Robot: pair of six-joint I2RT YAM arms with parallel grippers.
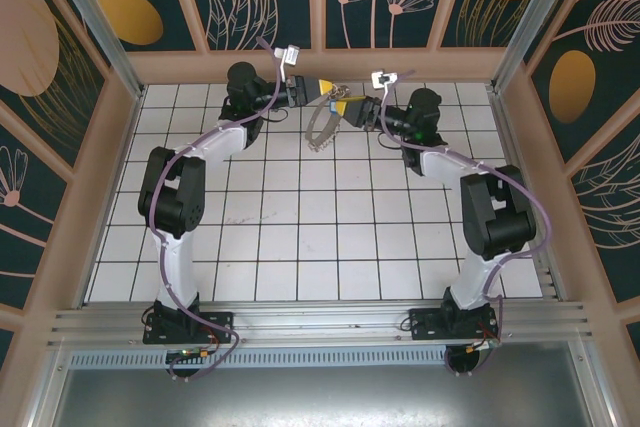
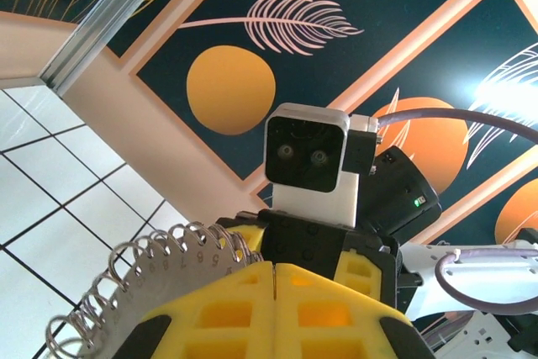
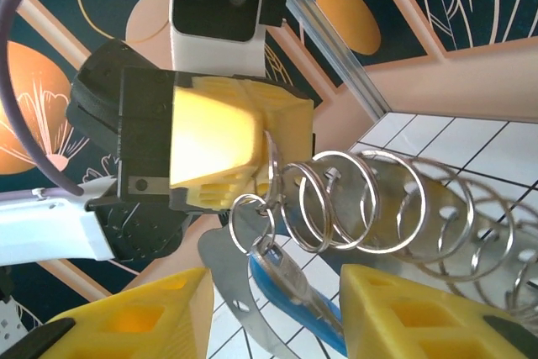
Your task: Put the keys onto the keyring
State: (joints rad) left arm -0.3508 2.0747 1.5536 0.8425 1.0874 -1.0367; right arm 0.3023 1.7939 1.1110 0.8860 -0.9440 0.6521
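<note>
The keyring (image 1: 322, 127) is a curved grey metal strip with numbered holes and several wire rings, hanging above the far tiles. My left gripper (image 1: 322, 88) is shut on its upper end; the left wrist view shows the yellow fingertips (image 2: 276, 268) pressed together on the strip (image 2: 143, 287). In the right wrist view, the keys (image 3: 296, 271), silver with a blue part, dangle from a small split ring (image 3: 252, 223) hooked onto the end wire ring (image 3: 290, 199) by the left gripper (image 3: 220, 142). My right gripper (image 3: 277, 296) is open, its fingers either side of the keys without touching.
Both arms reach to the far middle of the white tiled floor (image 1: 300, 237), grippers facing each other close to the back wall (image 1: 320, 65). Purple cables (image 1: 520, 197) run along both arms. Patterned walls enclose the sides.
</note>
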